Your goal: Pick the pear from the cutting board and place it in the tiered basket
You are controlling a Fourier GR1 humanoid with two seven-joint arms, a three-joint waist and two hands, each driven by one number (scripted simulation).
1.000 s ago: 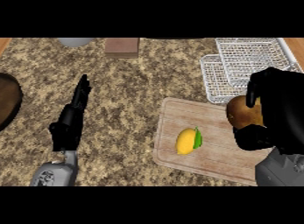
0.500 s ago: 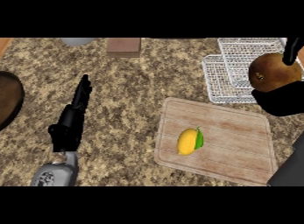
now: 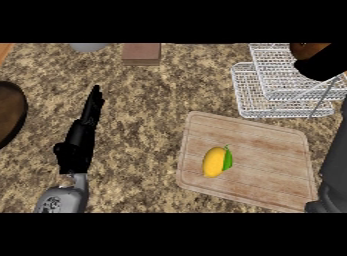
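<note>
A brown rounded pear [image 3: 307, 48] is held in the curled black right hand [image 3: 332, 62] above the white wire tiered basket [image 3: 279, 85] – release too near the rim risks roll-off. Left hand [image 3: 80, 140] rests straight-fingered on the counter.

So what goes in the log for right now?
right hand: pear over basket | left hand: open, resting | mango: on board

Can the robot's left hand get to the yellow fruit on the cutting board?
Probably yes: the left hand is open on the counter, and nothing lies between it and the yellow fruit on the cutting board.
</note>
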